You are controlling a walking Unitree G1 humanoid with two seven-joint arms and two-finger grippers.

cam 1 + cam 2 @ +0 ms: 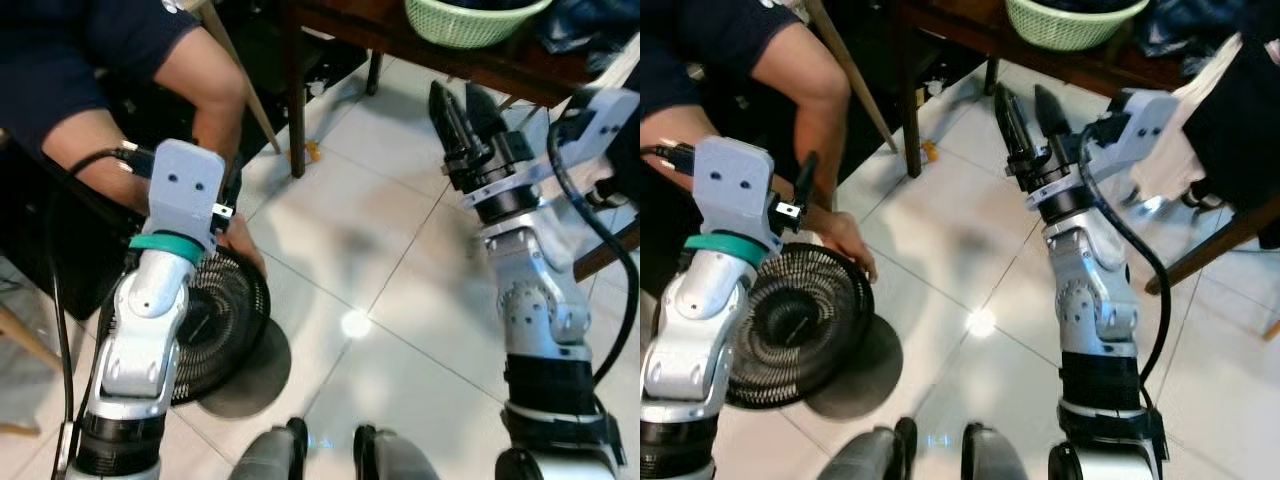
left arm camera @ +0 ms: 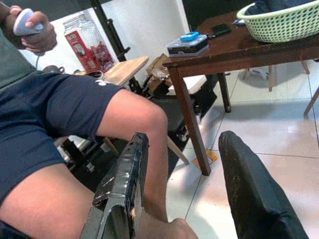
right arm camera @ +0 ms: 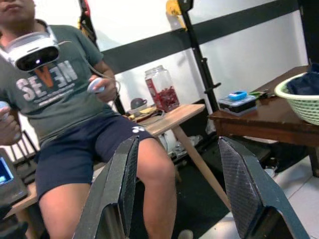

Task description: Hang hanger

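Both your left gripper (image 2: 179, 189) and right gripper (image 3: 174, 189) stand open, holding nothing. I can't make out any hanger, so neither arm is nearer

Bright, even indoor light — lamp glare on floor tiles (image 1: 354, 323) — soft shadows.

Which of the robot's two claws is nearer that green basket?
The right gripper, raised toward the dark table holding the green basket. The left gripper is held up above the black fan.
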